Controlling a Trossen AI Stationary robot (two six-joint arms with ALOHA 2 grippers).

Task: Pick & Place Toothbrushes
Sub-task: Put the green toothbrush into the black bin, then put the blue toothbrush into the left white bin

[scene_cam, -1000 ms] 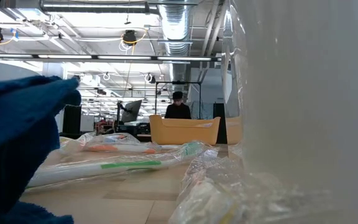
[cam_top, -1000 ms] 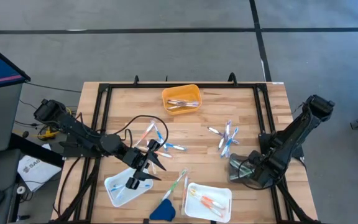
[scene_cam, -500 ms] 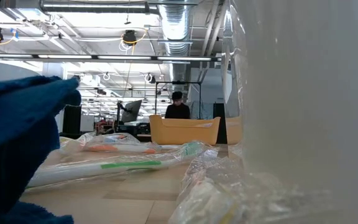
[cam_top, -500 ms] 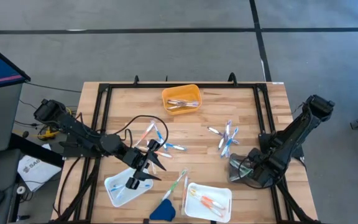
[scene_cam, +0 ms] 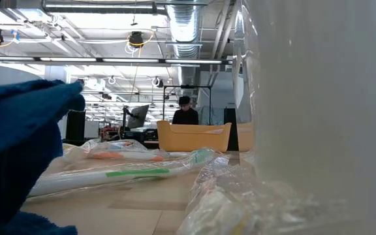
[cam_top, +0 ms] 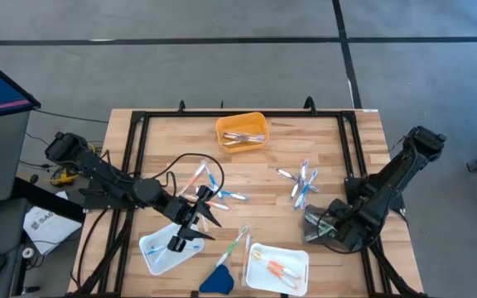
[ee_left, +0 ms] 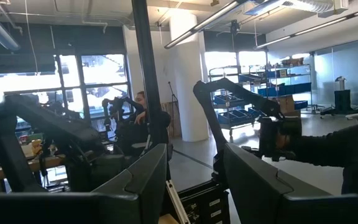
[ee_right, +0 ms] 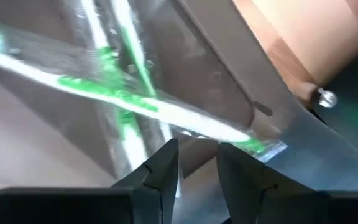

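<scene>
Looking past our right end effector (ee_right: 196, 163), we see green-handled toothbrushes (ee_right: 123, 102) in clear wrappers lying just ahead of its tips inside the grey tray (cam_top: 320, 225). Their long axes cross each other and run mostly athwart the narrow gap between the fingers (ee_right: 160, 168), which stand slightly apart and pinch nothing. Our left end effector (cam_top: 190, 225) hovers spread and empty above the white tray (cam_top: 149, 250) holding a blue toothbrush (cam_top: 157, 247). Loose toothbrushes (cam_top: 303, 184) lie mid-tabletop, nearer the right arm.
</scene>
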